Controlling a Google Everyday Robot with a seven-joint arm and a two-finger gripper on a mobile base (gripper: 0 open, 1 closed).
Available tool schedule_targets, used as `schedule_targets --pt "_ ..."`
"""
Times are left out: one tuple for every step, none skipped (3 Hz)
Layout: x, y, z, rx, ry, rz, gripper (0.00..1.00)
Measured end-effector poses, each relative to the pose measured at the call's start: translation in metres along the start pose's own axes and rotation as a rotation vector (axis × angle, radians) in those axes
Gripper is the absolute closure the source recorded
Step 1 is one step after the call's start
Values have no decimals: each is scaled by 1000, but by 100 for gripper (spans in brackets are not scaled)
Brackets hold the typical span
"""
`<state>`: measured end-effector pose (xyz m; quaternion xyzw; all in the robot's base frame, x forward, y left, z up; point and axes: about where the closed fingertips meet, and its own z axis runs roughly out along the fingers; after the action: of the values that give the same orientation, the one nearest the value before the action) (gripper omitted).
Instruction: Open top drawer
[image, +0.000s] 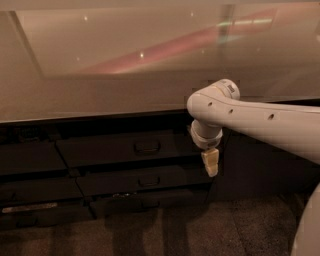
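Note:
The top drawer is a wide dark front just under the counter edge, with a small dark bar handle at its centre. Its front sits flush with the fronts around it, and no rim or inner floor shows. My gripper hangs down from the white arm that reaches in from the right. It is in front of the drawer's right end, to the right of the handle and a little lower, and apart from it.
A broad pale countertop overhangs the drawers. Two narrower dark drawers with handles lie below the top one. Dark fronts are at the left, with a pale strip low down. A speckled floor is in front.

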<state>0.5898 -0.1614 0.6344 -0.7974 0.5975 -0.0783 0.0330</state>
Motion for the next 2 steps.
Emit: schedule_targets --pt "0 0 0 0 0 0 0" --pt "0 0 0 0 0 0 19"
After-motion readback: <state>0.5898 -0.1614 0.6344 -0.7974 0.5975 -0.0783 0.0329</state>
